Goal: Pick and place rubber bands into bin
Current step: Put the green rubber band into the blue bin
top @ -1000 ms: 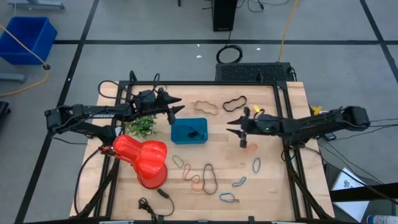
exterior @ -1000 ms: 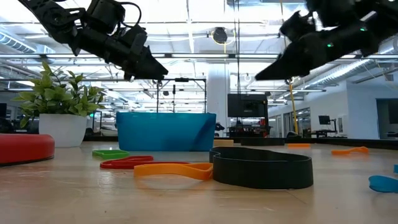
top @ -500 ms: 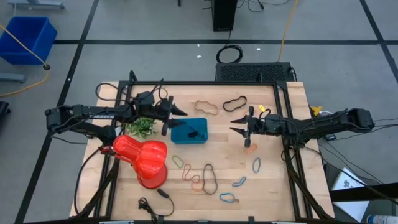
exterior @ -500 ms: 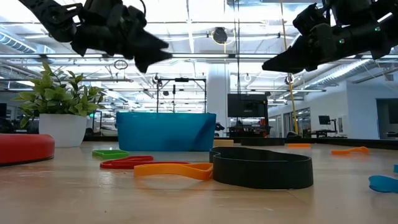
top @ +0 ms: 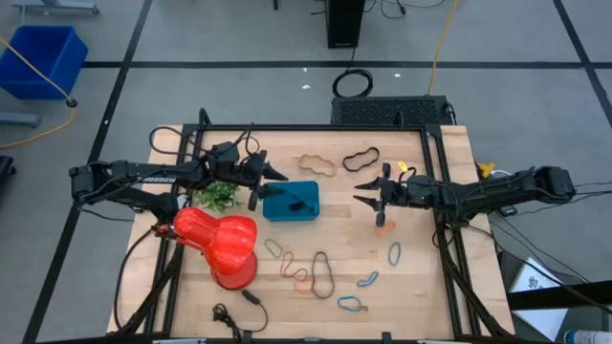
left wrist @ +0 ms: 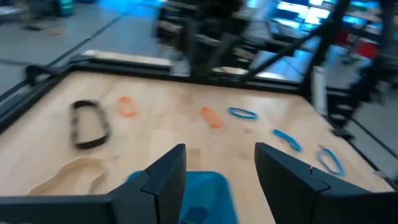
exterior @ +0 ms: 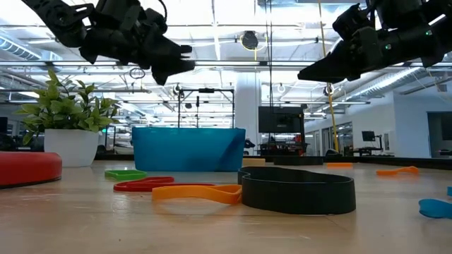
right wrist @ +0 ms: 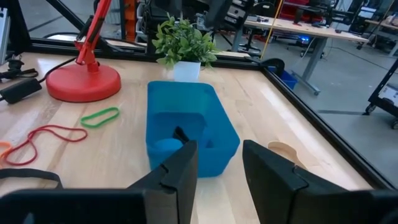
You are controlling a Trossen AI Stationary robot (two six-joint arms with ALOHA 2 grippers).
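Observation:
The teal bin [top: 291, 201] stands mid-table, with a black and a blue rubber band [right wrist: 179, 135] inside it. More rubber bands lie loose on the wood: tan [top: 317, 165] and black [top: 361, 158] at the far side, and orange [top: 382, 226], blue [top: 394, 253], black [top: 321, 272] and green [top: 273, 248] nearer. My left gripper [top: 264, 182] hovers open just left of the bin's far left corner, above the table [exterior: 180, 60]. My right gripper [top: 365, 192] hovers open to the right of the bin, fingers pointing at it [right wrist: 219, 165]. Neither has anything between its fingers.
A small potted plant [top: 218, 194] and a red desk lamp [top: 225, 244] stand left of the bin, under my left arm. A black cable [top: 239, 311] lies at the near edge. A black frame [top: 435, 182] borders the table.
My left gripper has swung round at the wrist, its fingers turning from the far side toward the bin, and shifted slightly toward the near edge. It has stayed open and above the table.

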